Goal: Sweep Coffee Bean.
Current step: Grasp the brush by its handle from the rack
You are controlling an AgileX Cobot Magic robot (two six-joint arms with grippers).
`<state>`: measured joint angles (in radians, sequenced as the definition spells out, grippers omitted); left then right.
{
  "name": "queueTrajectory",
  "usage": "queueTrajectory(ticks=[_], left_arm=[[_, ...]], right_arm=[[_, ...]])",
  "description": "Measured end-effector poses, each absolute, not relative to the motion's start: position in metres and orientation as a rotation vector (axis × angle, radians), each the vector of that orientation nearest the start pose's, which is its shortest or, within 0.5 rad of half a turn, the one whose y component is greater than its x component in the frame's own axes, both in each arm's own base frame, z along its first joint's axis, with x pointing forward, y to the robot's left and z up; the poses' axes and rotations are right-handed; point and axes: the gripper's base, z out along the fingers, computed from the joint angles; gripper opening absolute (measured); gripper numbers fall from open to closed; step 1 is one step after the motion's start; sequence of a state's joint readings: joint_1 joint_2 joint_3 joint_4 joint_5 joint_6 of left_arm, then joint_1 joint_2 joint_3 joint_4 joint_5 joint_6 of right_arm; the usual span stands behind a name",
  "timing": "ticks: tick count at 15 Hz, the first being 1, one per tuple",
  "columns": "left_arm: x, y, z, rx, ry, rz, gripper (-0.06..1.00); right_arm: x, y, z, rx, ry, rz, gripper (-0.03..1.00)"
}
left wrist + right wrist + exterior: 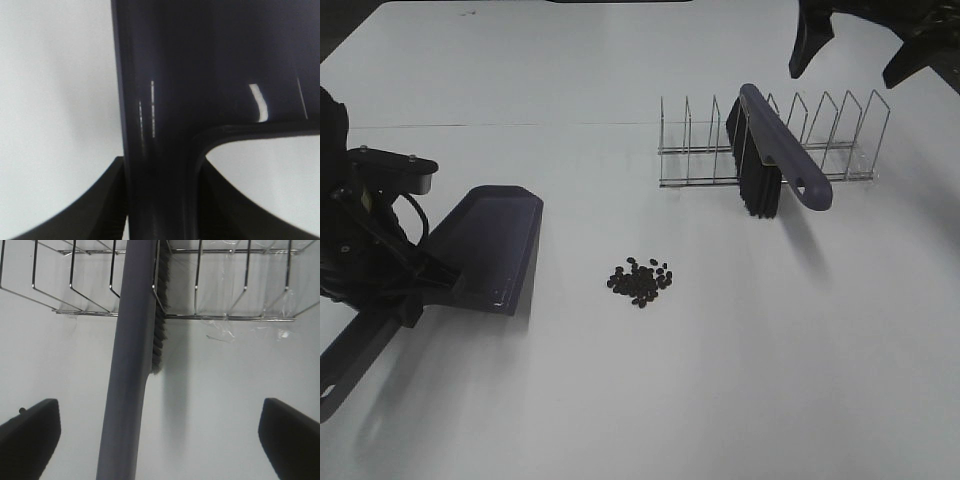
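Note:
The coffee beans lie in a small dark pile mid-table. A dark purple dustpan sits left of them, its open edge facing the pile a short gap away. My left gripper is shut on the dustpan handle, with fingers on both sides of it. A purple brush with black bristles rests in a wire rack. My right gripper is open above and behind the rack. Its fingers are spread wide still up away from the brush handle and do not touch it.
The wire rack has several upright dividers around the brush. The white table stretches in front of the beans. A seam line runs across the table behind the dustpan.

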<state>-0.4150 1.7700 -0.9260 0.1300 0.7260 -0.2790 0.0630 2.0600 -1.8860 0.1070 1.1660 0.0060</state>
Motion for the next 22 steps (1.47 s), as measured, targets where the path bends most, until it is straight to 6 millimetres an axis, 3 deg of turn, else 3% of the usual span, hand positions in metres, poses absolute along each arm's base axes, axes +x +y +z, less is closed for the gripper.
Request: queueTrajectory(ticks=[4,8,11,16,22], left_arm=[[0.276,-0.113,0.146,0.344,3.025,0.092,0.34],[0.275,-0.113,0.146,0.344,3.032,0.096,0.34],[0.274,-0.112,0.145,0.343,3.039,0.100,0.34],[0.274,-0.112,0.145,0.344,3.042,0.102,0.34],[0.274,-0.112,0.145,0.344,3.046,0.105,0.34]], right_arm=[[0.477,0.047,0.211,-0.056,2.938,0.208,0.97],[0.486,0.066,0.178,-0.116,2.991,0.200,0.97],[0.494,0.069,0.153,-0.111,3.020,0.195,0.97],[0.499,0.073,0.153,-0.091,3.001,0.286,0.96],[0.500,0.078,0.134,-0.079,3.030,0.361,0.92]])
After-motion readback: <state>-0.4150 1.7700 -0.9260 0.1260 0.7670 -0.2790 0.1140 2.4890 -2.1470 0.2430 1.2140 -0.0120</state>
